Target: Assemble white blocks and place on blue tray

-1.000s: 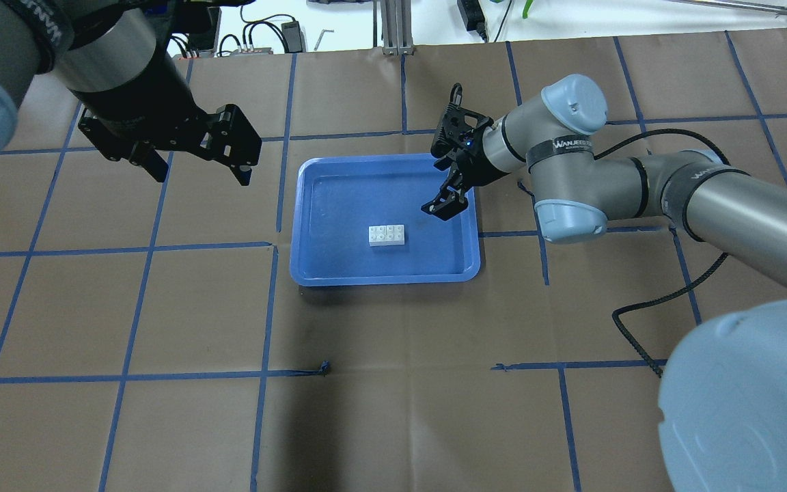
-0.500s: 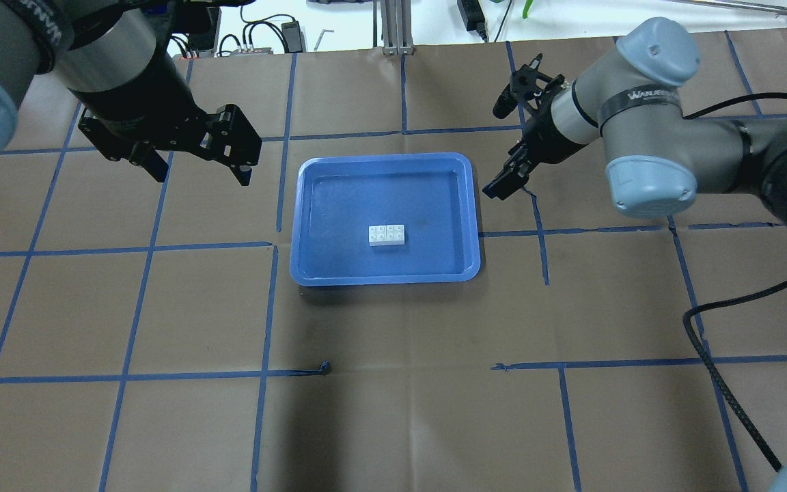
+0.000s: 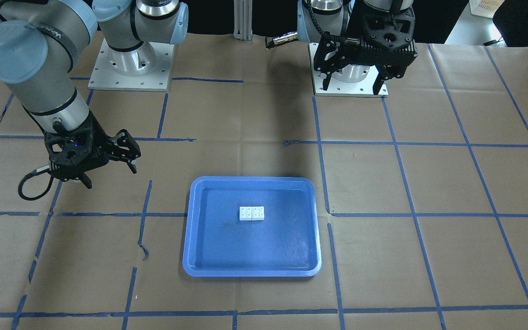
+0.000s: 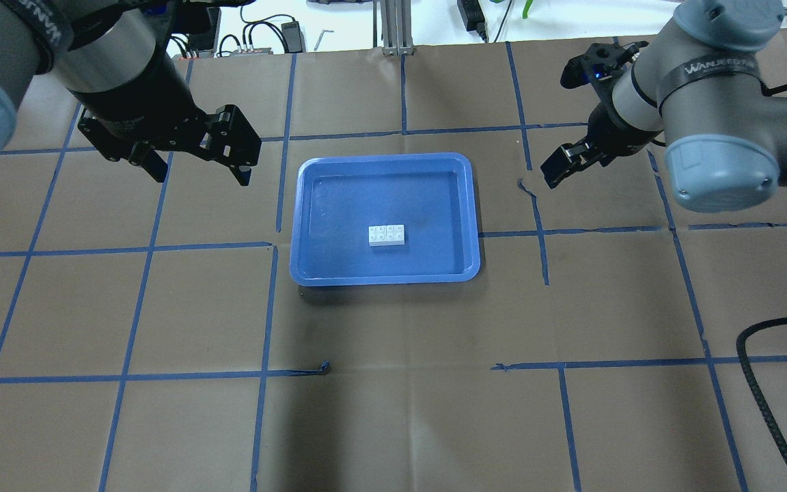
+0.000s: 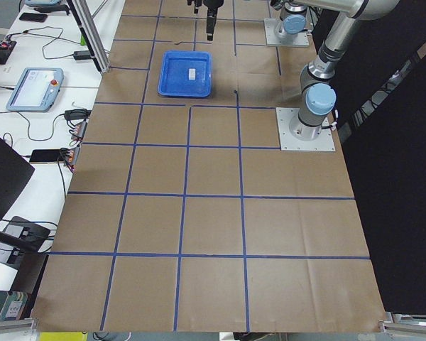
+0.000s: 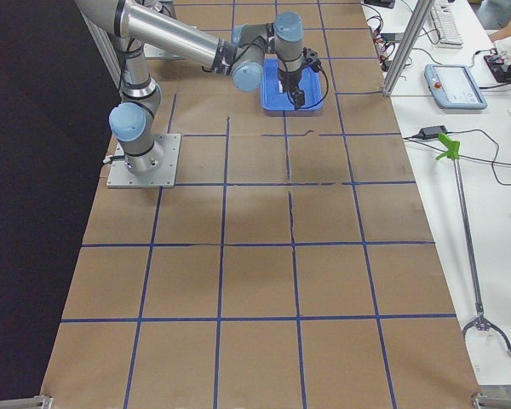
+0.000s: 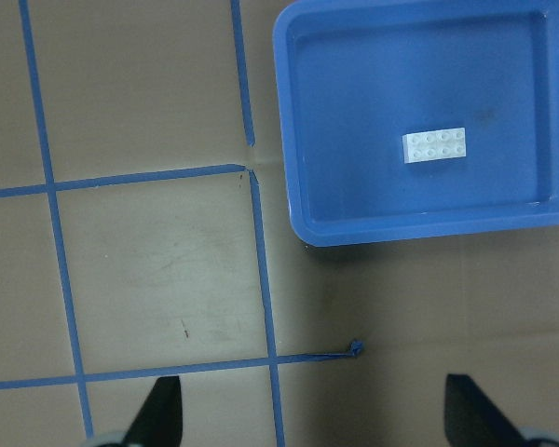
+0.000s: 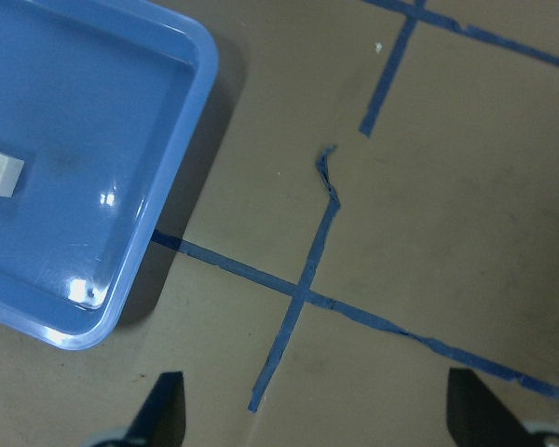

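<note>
The two white blocks (image 4: 387,234) lie joined side by side, studs up, near the middle of the blue tray (image 4: 366,195). They also show in the front view (image 3: 252,213) and in the left wrist view (image 7: 435,146); only an end shows at the left edge of the right wrist view (image 8: 0,173). My left gripper (image 4: 199,167) is open and empty, raised above the table to the left of the tray. My right gripper (image 4: 561,164) is open and empty, over the table to the right of the tray.
Brown paper with blue tape grid lines (image 4: 267,307) covers the table. A torn tape end (image 4: 529,188) lies beside the tray under the right gripper. A black cable (image 4: 769,328) trails at the right. The arm bases (image 3: 129,68) stand at the robot's side.
My right gripper has drawn back from over the tray's right part, moving right and away, and is now off the tray. The blocks and the left arm have not moved.
</note>
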Controlling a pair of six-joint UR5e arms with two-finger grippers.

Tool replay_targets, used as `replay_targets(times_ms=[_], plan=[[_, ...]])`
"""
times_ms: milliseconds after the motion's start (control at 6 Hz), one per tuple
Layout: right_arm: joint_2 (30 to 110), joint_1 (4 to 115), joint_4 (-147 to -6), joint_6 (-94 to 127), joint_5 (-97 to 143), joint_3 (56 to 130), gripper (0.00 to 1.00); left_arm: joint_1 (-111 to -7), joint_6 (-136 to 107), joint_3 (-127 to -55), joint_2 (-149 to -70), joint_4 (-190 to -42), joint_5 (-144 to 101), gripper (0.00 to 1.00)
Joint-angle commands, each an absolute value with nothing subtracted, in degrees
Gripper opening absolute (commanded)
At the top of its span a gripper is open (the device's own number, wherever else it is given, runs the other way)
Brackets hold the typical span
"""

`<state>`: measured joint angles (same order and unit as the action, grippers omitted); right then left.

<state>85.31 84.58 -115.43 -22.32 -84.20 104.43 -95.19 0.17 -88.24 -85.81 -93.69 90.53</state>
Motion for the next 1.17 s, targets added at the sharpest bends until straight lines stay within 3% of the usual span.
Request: replay_targets(times_ms=[0,333,1000], plan=[[87.1,87.2,-100.3,-7.0,-89.4,95.9,1.0,-95.2,0.2,-88.2,-85.8,-93.7,90.5,0.99],[87.2,89.4,-87.8,1.4,-89.4,87.2,1.0,-95.2,0.2,-88.2,-85.8,-93.7,90.5,0.99],[88.1,89.5,-85.7,1.5,-89.5,86.2,1.0,-95.2,0.2,-88.3,-85.7,-93.8,90.5,0.99]])
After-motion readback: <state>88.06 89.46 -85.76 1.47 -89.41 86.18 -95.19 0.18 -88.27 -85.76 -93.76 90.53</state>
